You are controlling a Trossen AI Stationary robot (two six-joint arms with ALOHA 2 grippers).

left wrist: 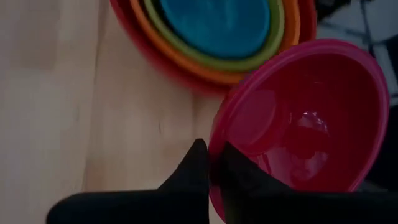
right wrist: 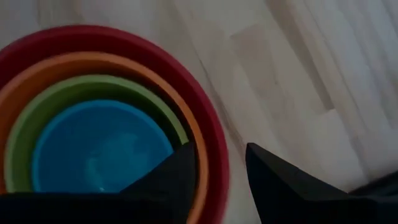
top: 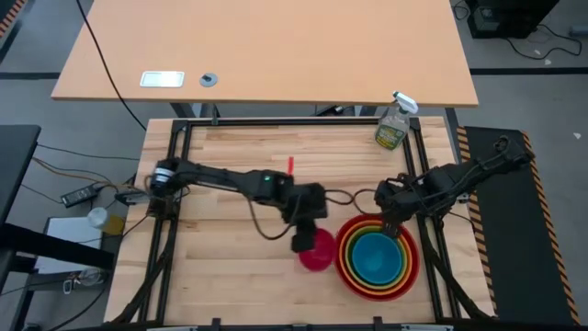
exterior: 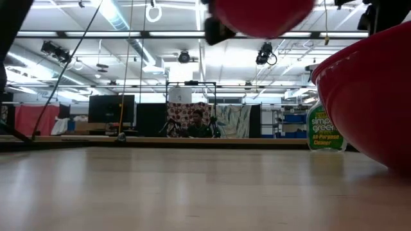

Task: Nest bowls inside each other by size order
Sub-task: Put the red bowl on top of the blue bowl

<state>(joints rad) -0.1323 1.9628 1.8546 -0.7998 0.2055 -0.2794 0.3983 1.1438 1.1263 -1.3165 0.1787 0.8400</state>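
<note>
Beside the nested bowls (top: 378, 258) | left hand (left wrist: 211, 165) pinches glossy pink bowl (left wrist: 305, 121) (lifted) | right hand (right wrist: 221, 165) open

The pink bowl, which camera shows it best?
The left wrist view: the pink bowl fills it, its rim pinched by the left gripper. The high view shows it small, partly under the arm. The low view shows only its underside. The right wrist view misses it.

Four glossy bowls nested upright near the table's right front, red bowl (top: 343, 262) outermost, then orange bowl (top: 351, 230), green bowl (top: 405, 246), blue bowl (top: 376, 257); pink bowl (top: 316, 250) raised just left, rim pinched.
</note>
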